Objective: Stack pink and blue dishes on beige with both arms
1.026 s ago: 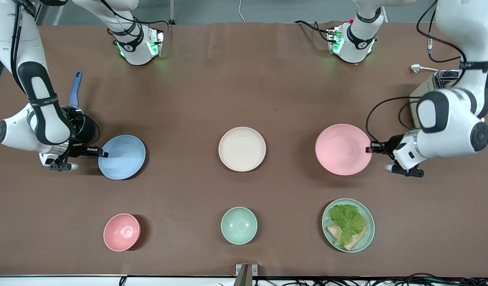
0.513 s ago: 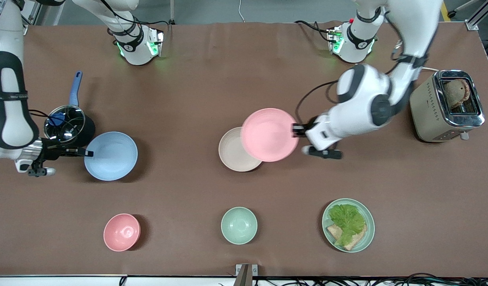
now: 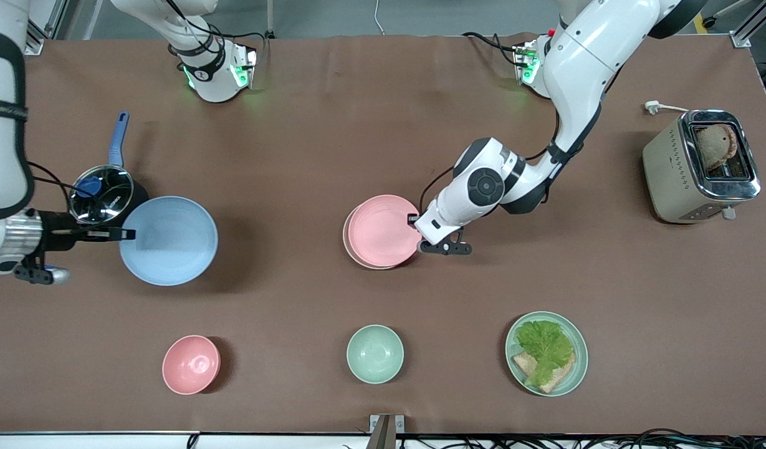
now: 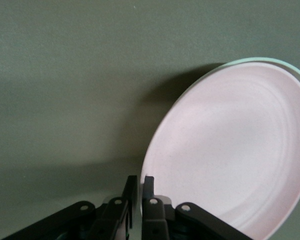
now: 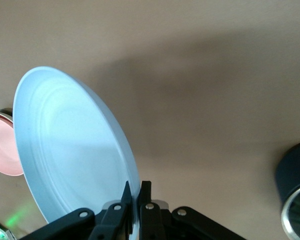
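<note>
The pale pink plate [image 3: 383, 229] lies on the beige plate, of which only a thin rim [image 3: 346, 242] shows on the side toward the right arm's end. My left gripper [image 3: 414, 219] is shut on the pink plate's [image 4: 235, 150] rim; its fingers [image 4: 148, 186] pinch the edge. The light blue plate [image 3: 169, 240] hangs tilted above the table at the right arm's end, casting a shadow. My right gripper [image 3: 128, 234] is shut on its edge, over the spot beside the pot. In the right wrist view the blue plate [image 5: 70, 150] sits between the gripper's [image 5: 136, 192] fingers.
A lidded black pot [image 3: 102, 193] with a blue handle stands close to the right gripper. A toaster [image 3: 700, 165] stands at the left arm's end. Nearer the front camera are a pink bowl [image 3: 191, 364], a mint bowl [image 3: 375, 353] and a mint plate [image 3: 579, 368] with lettuce and bread.
The left arm carried the pink plate from its end of the table and lowered it onto the beige plate. The right gripper raised the blue plate and drew it toward its own end.
</note>
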You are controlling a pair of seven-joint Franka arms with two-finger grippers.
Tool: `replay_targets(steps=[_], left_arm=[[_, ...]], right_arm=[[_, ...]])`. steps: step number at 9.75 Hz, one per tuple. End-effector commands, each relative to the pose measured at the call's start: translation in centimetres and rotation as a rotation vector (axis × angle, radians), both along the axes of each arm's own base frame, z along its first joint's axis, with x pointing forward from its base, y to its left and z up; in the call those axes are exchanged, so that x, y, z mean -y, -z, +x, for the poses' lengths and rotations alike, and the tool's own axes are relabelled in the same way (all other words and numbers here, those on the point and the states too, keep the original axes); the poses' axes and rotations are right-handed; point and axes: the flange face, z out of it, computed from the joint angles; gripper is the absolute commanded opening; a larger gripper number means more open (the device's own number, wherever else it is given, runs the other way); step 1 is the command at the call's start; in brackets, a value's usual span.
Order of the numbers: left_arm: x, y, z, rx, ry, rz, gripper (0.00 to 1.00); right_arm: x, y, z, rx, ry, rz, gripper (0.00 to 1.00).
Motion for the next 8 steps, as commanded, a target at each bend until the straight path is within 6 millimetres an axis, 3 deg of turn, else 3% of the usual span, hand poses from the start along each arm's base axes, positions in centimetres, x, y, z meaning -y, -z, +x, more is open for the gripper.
replay_targets(steps=[1, 3, 4, 5, 8], left_arm=[[-0.1, -0.1, 0.7, 0.013, -0.013, 0.007, 1.00], [-1.0, -5.7, 1.4, 0.044, -0.015, 0.024, 1.00], [-3.4, -9.8, 2.7, 0.070, -0.036, 0.045, 1.00], [-6.2, -15.5, 3.5, 0.116, -0.066, 0.073, 1.00], [-16.5, -26.4, 5.8, 0.223, -0.169, 0.174, 1.00]], right_arm=[[-5.7, -2.2, -0.5, -0.032, 0.035, -0.038, 0.01], [-13.6, -3.6, -1.0, -0.062, 0.057, -0.064, 0.01], [-18.1, -3.9, -1.7, -0.088, 0.063, -0.069, 0.01], [-21.6, -3.9, -2.3, -0.098, 0.076, -0.072, 0.01], [-32.1, 0.4, -5.8, -0.060, 0.064, -0.037, 0.03]])
